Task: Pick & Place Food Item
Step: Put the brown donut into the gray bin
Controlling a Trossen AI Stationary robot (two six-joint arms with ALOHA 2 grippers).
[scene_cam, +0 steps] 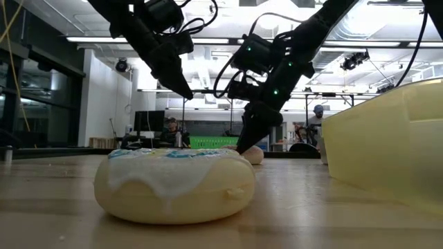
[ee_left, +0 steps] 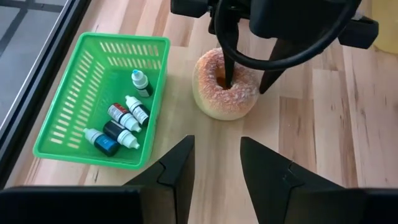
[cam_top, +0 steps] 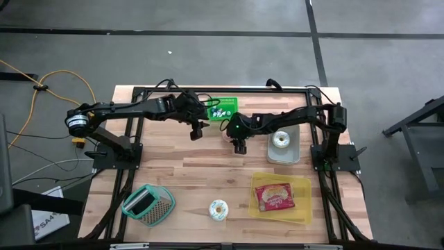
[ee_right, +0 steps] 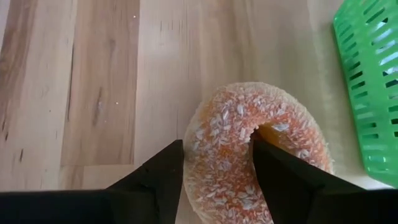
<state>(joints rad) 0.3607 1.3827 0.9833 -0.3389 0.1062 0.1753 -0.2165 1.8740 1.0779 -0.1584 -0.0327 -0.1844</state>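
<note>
The sprinkle-coated orange donut (ee_right: 255, 149) lay on the table (cam_top: 180, 173) just beside the green basket (cam_top: 226, 107) of small dropper bottles (ee_left: 121, 124), and the right claw (ee_left: 249, 78) stood over it with its fingers spread, one finger reaching into the donut's hole and the other down past the outer rim, straddling one side of the ring. The left claw (ee_left: 217, 165) hung a little way off above the table with its fingers also spread and nothing between them, pointing toward the donut and the basket. Elsewhere on the table a white-iced donut (cam_top: 218, 209) lay near the front edge, another donut (cam_top: 281, 139) sat in a grey container (cam_top: 295, 154), and a packet (cam_top: 275, 197) rested in a yellow tray (cam_top: 303, 212).
</note>
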